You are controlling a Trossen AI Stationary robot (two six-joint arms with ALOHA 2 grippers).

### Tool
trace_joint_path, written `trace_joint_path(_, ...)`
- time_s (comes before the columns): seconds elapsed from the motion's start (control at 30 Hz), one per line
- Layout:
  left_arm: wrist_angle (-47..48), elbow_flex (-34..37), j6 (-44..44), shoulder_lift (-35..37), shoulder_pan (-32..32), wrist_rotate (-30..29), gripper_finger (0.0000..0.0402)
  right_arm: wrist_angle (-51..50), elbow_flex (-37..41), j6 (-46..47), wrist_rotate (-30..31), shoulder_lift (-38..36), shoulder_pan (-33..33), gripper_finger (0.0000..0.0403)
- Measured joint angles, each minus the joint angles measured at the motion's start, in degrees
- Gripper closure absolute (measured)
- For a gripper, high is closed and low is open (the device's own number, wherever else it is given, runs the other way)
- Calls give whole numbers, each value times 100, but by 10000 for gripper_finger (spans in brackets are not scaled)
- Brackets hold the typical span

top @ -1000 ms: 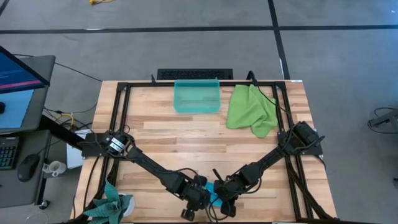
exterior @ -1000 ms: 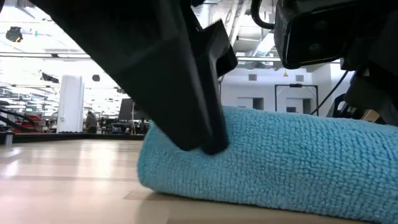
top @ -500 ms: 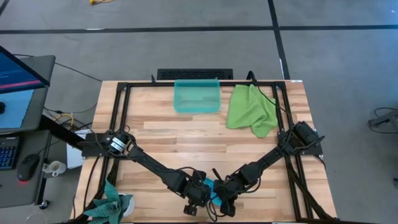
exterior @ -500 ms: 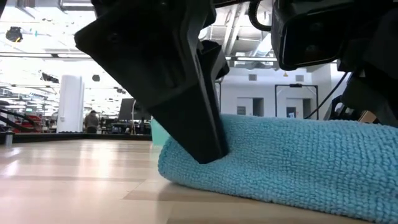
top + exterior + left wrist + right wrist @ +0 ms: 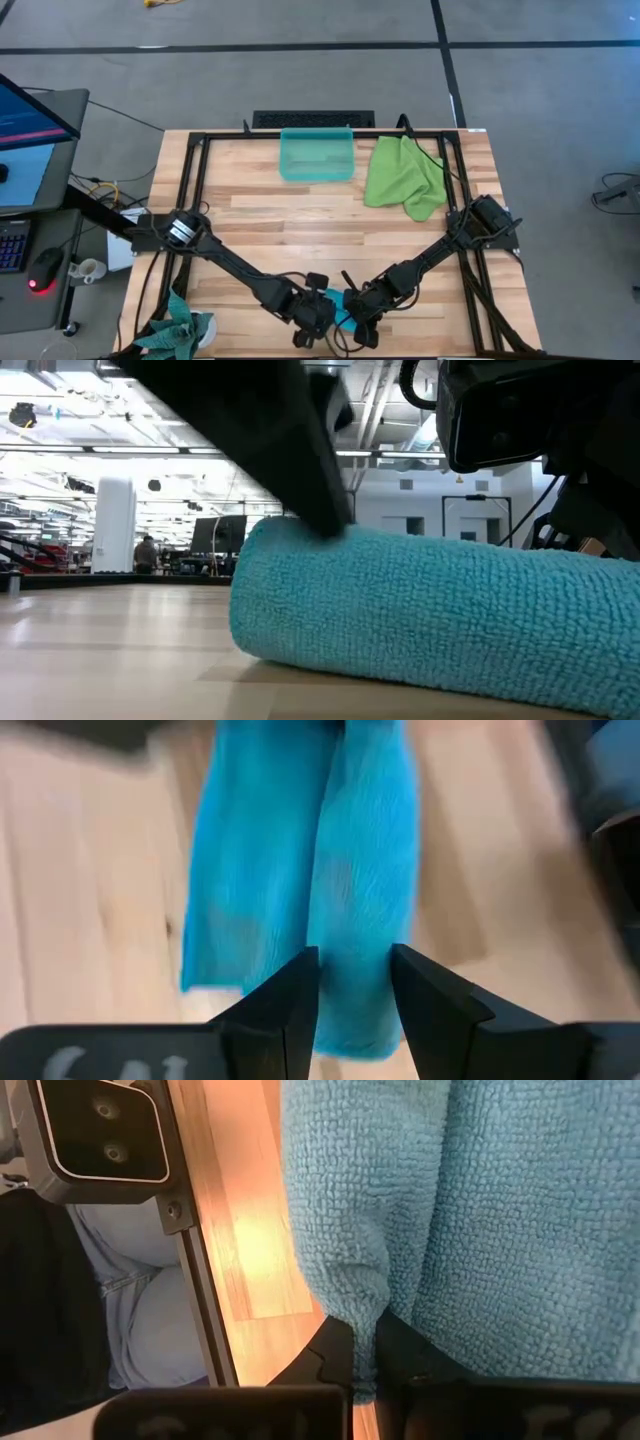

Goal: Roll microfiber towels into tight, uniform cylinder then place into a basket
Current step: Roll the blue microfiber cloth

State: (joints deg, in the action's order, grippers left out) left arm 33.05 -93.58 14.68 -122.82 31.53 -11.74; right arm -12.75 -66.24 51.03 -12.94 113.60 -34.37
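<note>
Blue towel (image 5: 430,620) rolled at counter (image 5: 300,215) near edge, right fingers (image 5: 365,1355) pinching one fold, left fingers (image 5: 350,1005) apart around roll; likely to unroll if pinch slips.

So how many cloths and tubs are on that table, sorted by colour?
Blue towel, rolled, at the near edge between the two grippers: 1
Lime green towel, crumpled, beside the basket: 1
Teal see-through basket, at the far edge: 1
Dark teal cloth, at the near left corner: 1
White tub, under the dark teal cloth: 1
Total: 5

No legible text, labels or numbers
</note>
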Motion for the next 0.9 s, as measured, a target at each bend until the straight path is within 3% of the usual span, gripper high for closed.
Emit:
trace_joint_path(0.3, 2, -269, -160, 98, 235, -417, 281, 2, 0, 0, -4, 0, 0, 374)
trace_joint_path(0.57, -109, -104, -214, 98, 366, 8, 281, 0, 0, 2, 31, 0, 1, 373)
trace_joint_path(0.9, -386, 331, -112, 98, -8, -35, 281, 0, 0, 2, 36, 0, 0, 370)
